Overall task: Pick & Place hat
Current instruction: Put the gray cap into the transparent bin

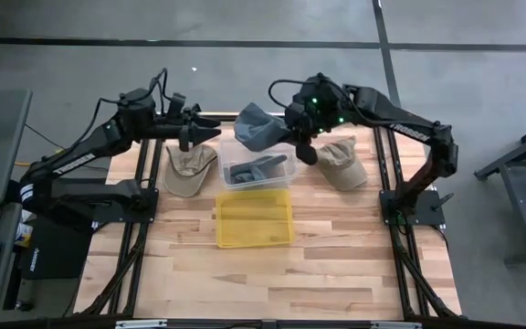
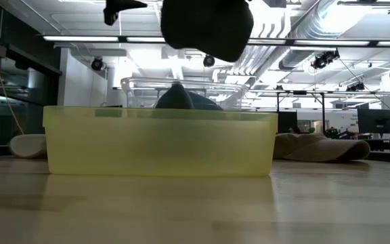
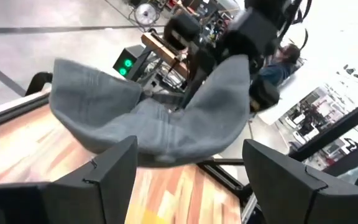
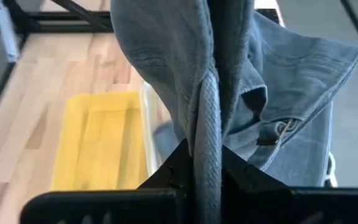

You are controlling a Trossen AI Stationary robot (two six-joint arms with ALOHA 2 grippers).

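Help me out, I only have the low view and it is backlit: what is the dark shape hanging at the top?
Observer: It is a grey hat, pinched in the right pincer.
Operator: Is it over the yellow bin?
Observer: No. It hangs over the far edge of the clear bin, which sits just behind the yellow bin.
Operator: Is the left arm carrying anything?
Observer: No. The left pincer is open and empty, raised above the table near a tan hat that lies left of the clear bin.
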